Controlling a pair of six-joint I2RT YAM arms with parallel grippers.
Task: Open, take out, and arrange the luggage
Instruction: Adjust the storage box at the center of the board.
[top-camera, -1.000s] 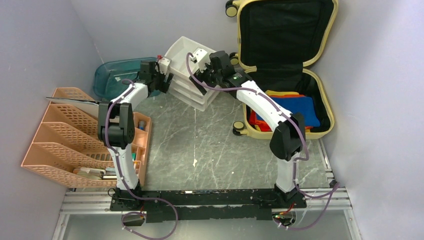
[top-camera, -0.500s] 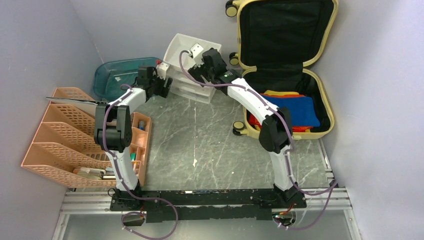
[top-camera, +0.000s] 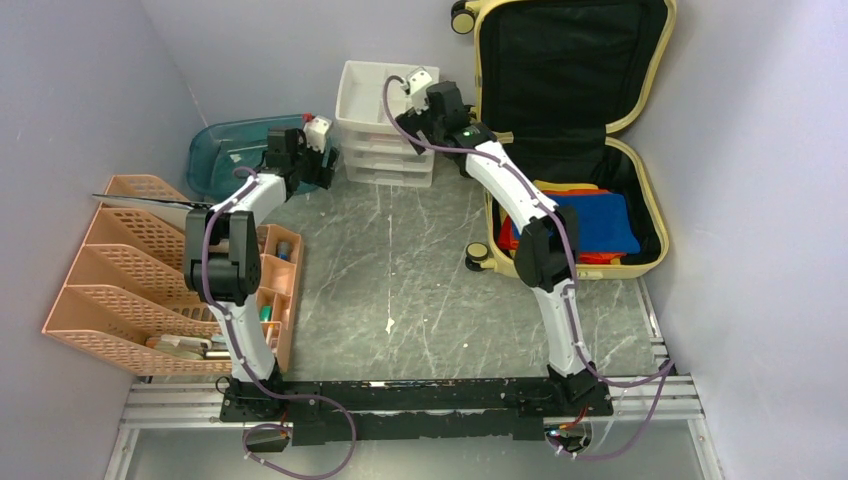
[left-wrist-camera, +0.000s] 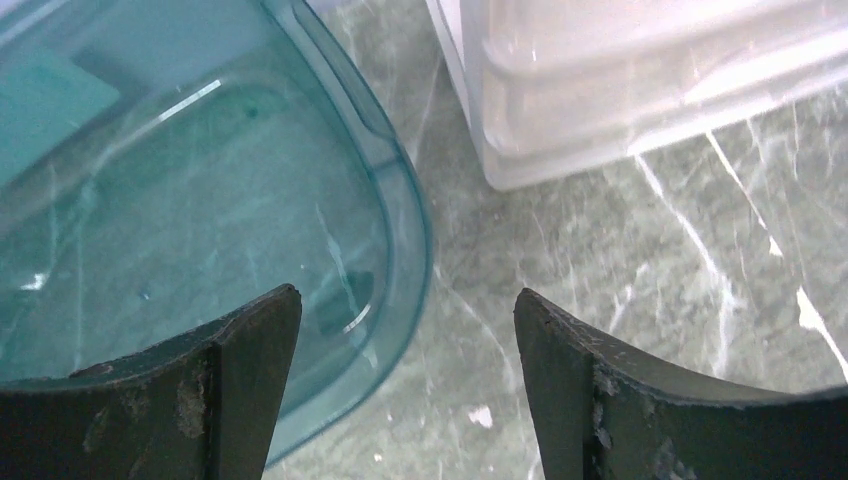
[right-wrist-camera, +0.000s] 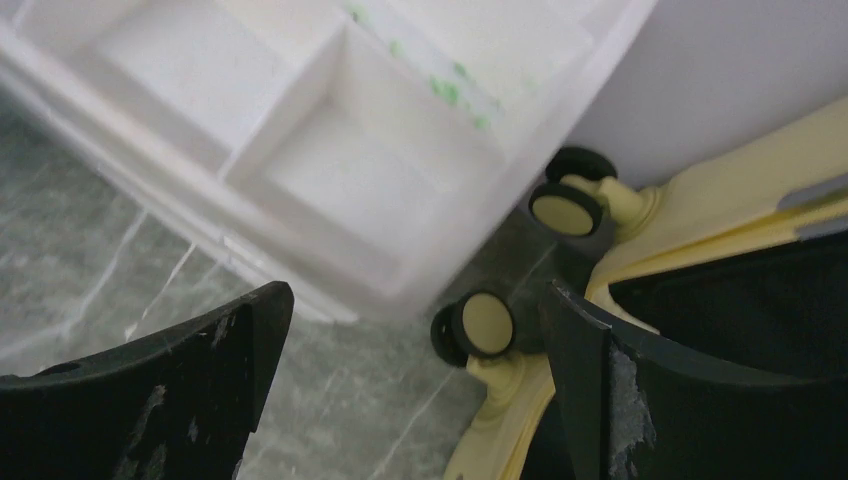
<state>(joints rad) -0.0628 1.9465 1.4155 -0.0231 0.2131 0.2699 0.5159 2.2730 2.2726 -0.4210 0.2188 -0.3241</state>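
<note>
Comparing this moment with the one a second ago, you will find one real change: the white drawer unit (top-camera: 385, 120). It sat skewed on the tabletop (top-camera: 400, 270), one corner swung out toward the arms. Now it stands square against the back wall, between the teal tray (top-camera: 225, 150) and the luggage (top-camera: 565, 60).

Only the right arm has followed it back. The left gripper (left-wrist-camera: 405, 310) hangs low at the unit's left front corner, over the gap between the tray's rim and the unit. Its jaws are apart with only marble between them. The right gripper (right-wrist-camera: 415, 300) sits above the unit's right end, by the two small wheels of the luggage. Its jaws are spread wide and also hold nothing. Neither gripper appears to touch the unit.

The luggage itself has not shifted. It lies at the far right of the tabletop, already open. Its black-lined lid stands up against the back wall and its lower shell lies flat. The folded clothes (top-camera: 595, 220), blue over red and orange, are still inside.

For the task, the opening is done and the drawer unit looks parked. Nothing has yet come out of the luggage, so I judge the unloading has yet to begin. The right arm is the nearer one to the clothes. You should watch its elbow, which already reaches over the shell's front rim.
</note>
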